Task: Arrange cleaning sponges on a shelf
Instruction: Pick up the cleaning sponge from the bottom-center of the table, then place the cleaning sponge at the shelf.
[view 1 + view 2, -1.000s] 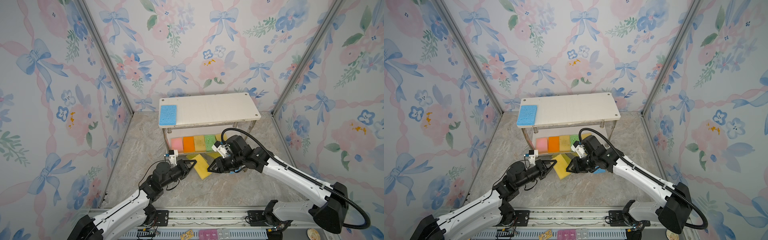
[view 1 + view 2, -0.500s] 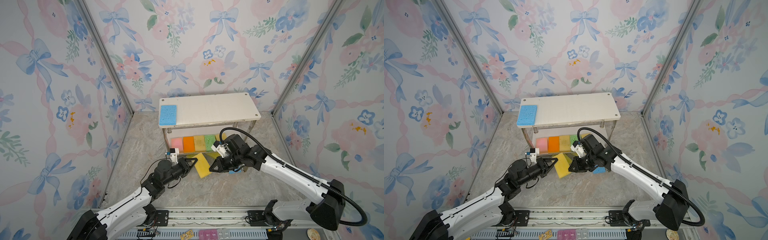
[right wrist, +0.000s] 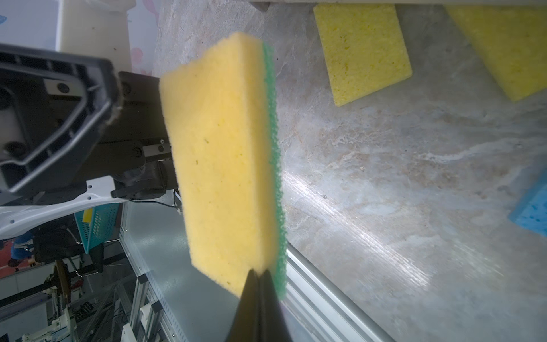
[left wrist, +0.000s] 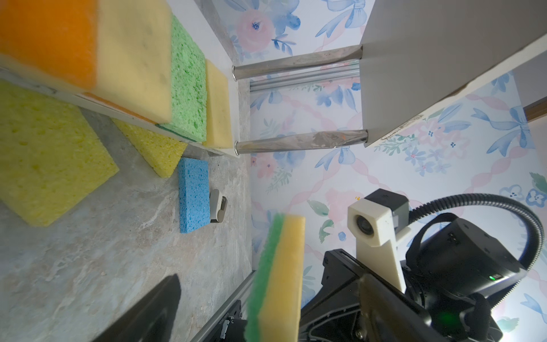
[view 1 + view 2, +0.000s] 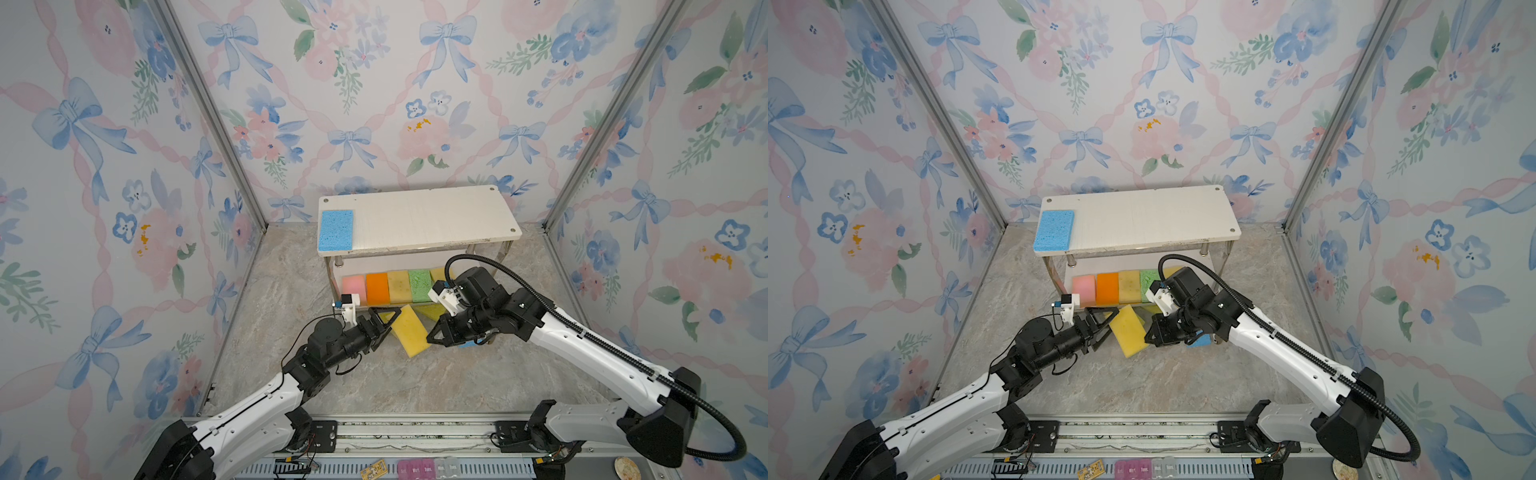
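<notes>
One yellow, green-backed sponge (image 5: pixel 409 332) is held on edge off the floor, just near of the shelf (image 5: pixel 415 220), in a top view. The right gripper (image 5: pixel 432 332) pinches its right end, and the left gripper (image 5: pixel 392 321) is spread wide at its left.

From the left wrist, the fingers (image 4: pixel 154 311) stand clear of it.

From the right wrist, the pinch takes only a corner. I'd carry it slowly to the top board, beside the blue sponge (image 5: pixel 336 230).
</notes>
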You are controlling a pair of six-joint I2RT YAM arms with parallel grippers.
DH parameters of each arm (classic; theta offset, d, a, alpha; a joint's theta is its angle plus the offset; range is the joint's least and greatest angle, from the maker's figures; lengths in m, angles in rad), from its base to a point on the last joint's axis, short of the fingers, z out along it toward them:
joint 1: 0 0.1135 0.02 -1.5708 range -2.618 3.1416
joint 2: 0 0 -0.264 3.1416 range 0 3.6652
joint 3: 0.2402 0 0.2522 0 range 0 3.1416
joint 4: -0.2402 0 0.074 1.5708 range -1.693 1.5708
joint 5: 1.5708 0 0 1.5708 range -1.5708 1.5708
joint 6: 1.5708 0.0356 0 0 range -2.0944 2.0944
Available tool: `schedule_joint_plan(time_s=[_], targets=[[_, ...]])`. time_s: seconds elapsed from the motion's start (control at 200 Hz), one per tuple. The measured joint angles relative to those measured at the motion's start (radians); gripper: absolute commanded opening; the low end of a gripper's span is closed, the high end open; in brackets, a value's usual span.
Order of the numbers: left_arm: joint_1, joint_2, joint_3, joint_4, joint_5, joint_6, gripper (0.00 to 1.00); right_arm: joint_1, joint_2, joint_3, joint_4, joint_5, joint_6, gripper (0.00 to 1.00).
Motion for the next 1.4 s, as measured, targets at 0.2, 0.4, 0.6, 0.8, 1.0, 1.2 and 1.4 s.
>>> schedule_joint_plan(time_s=[0.2,0.4,0.6,0.8,1.0,1.2,1.4], targets=[[0.051,-0.108,0.066,-0.201,-0.019,0.094,0.98,-0.006,-0.098,0.185,-0.147,0.022,-0.027,0.00],[0.067,-0.183,0.106,-0.383,-0.089,0.167,0.98,-0.013,-0.072,0.488,-0.195,0.042,0.028,0.00],[0.068,-0.178,0.105,-0.472,-0.111,0.194,0.98,-0.042,0.140,0.815,-0.195,0.059,0.159,0.00],[0.068,-0.185,0.106,-0.529,-0.117,0.226,0.98,-0.064,0.421,1.073,-0.242,0.101,0.212,0.00],[0.068,-0.206,0.107,-0.560,-0.107,0.241,0.98,-0.072,0.624,1.271,-0.280,0.111,0.230,0.00],[0.068,-0.242,0.107,-0.613,-0.098,0.249,0.98,-0.071,0.681,1.289,-0.268,0.094,0.269,0.00],[0.076,-0.294,0.107,-0.654,-0.093,0.255,0.98,-0.071,0.690,1.289,-0.237,0.093,0.294,0.01]])
